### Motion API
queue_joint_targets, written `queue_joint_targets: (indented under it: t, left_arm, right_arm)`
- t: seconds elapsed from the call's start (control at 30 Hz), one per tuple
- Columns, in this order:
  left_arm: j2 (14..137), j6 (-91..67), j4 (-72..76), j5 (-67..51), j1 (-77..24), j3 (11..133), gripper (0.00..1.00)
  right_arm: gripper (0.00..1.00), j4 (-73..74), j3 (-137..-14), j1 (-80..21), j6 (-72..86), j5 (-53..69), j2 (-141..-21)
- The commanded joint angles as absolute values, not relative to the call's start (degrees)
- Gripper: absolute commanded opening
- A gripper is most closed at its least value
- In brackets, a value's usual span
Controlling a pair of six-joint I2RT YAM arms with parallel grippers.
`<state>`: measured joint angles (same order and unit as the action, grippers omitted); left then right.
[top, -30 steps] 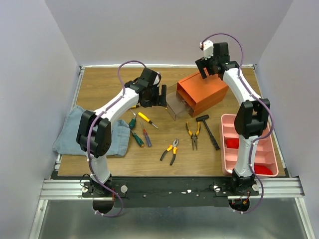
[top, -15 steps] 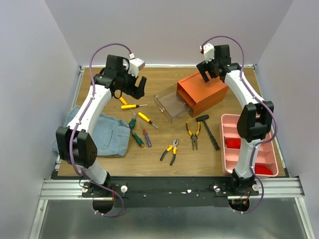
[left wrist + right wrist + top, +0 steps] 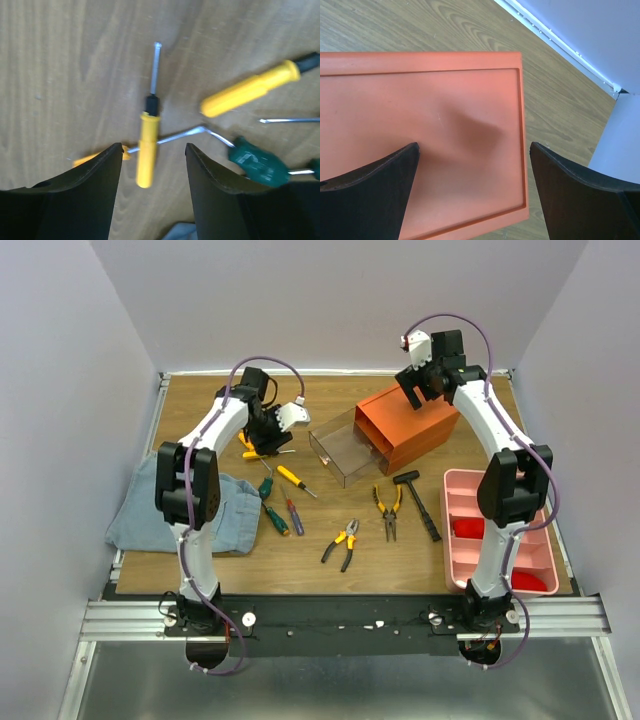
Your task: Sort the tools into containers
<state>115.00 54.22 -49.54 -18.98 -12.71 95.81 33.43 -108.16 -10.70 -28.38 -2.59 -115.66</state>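
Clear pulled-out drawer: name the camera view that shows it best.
Top external: the whole clear drawer shows, pulled out of the orange cabinet. Right wrist sees only the cabinet's top; left wrist shows screwdrivers, no drawer.

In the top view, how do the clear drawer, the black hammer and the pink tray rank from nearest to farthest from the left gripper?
Measured from the left gripper:
1. Clear drawer, pulled out, just to the gripper's right.
2. Black hammer, right of centre and lower in the view.
3. Pink tray, at the far right.
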Motion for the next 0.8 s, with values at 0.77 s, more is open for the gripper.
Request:
queue_joint_targets:
  t: [0.77]
  left_arm:
    - [121.0,53.3,-54.5,-23.6,-10.0,105.1,0.52]
  right_arm:
    - [1.00,39.1,-103.8,-10.6,-29.0,-1.9,-112.1]
